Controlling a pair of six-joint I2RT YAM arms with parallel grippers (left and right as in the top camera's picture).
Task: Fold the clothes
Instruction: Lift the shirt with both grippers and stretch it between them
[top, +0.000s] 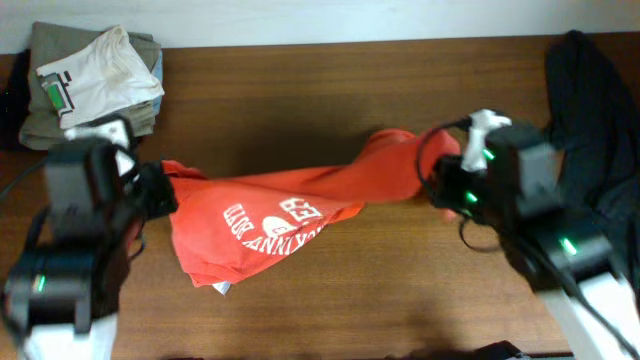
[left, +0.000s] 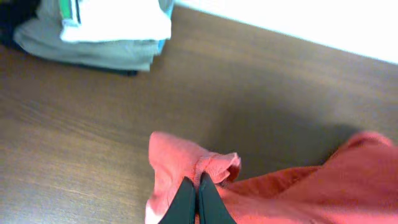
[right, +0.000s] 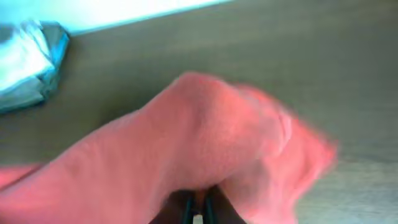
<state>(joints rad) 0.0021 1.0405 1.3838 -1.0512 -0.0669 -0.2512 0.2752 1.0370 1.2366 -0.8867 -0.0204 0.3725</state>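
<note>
Red-orange T-shirt (top: 285, 215), white lettering, stretched across the middle of the worktop (top: 330, 90) between left pincer (left: 198, 186) and right pincer (right: 198, 202), each clamped tight on a bunched end.

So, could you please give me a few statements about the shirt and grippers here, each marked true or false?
The left gripper is shut on part of the T-shirt. True.
The right gripper is open, clear of the cloth. False: it is shut on the T-shirt.
The T-shirt lies neatly folded on the table. False: it is stretched, bunched, between both grippers.
A stack of folded clothes sits at the table's left end. True.
The dark garment lies on that stack. False: it is at the right end.
</note>
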